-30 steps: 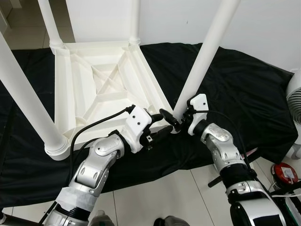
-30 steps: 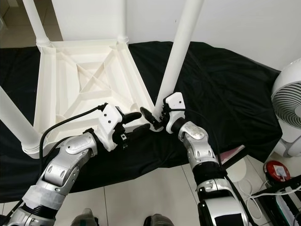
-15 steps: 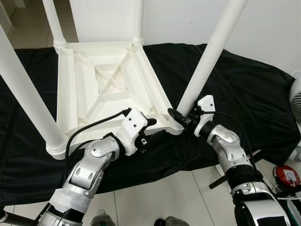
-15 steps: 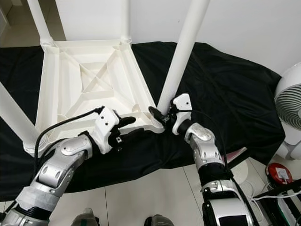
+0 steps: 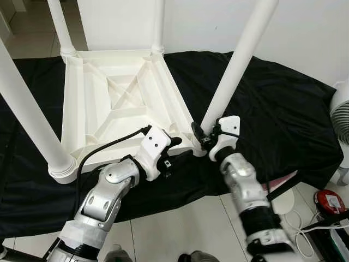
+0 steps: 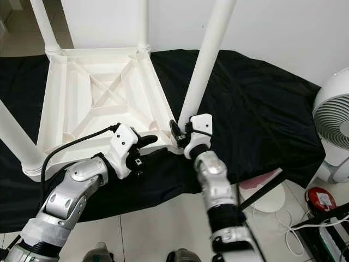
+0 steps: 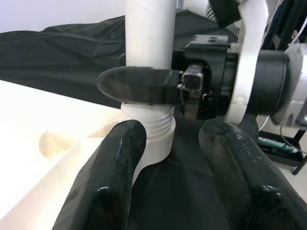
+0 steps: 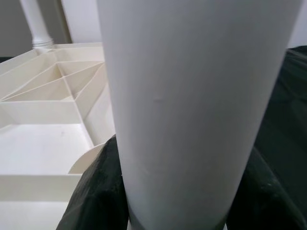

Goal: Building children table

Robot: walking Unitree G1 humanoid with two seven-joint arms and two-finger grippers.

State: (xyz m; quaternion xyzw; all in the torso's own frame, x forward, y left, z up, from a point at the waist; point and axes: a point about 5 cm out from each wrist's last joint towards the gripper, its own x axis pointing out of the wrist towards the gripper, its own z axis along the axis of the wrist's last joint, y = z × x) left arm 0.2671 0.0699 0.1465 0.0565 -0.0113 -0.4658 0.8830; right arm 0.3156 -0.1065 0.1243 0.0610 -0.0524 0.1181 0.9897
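Table frame: a white plastic children's table [image 5: 122, 103] lies upside down on a black cloth [image 5: 272, 114] spread over a work table; its ribbed underside faces up.
Legs: four white legs stand up from the corners. The near-right leg [image 5: 234, 60] leans slightly; its threaded base sits in the corner socket, threads partly visible in the left wrist view.
Other legs: near-left leg [image 5: 27, 109] is seated at its corner collar; two far legs [image 5: 61, 27] rise at the back corners.
Right gripper: the right gripper [image 5: 200, 136] is clenched around the base of the near-right leg, one black finger crossing the front of the leg just above the threads. In the right wrist view the leg stands between both fingers [image 8: 93, 191], touching them.
Left gripper: the left gripper [image 5: 177, 148] is released, fingers spread, one finger lying on the frame's near edge just beside the same corner socket, the other lower over the cloth. It grasps nothing.
Left arm cable: a black cable [image 5: 106, 147] loops from the wrist over the frame's near rail.
Surroundings: a white fan [image 6: 332, 123] stands to the right; a red round object [image 5: 329, 201] lies on the floor near cables.
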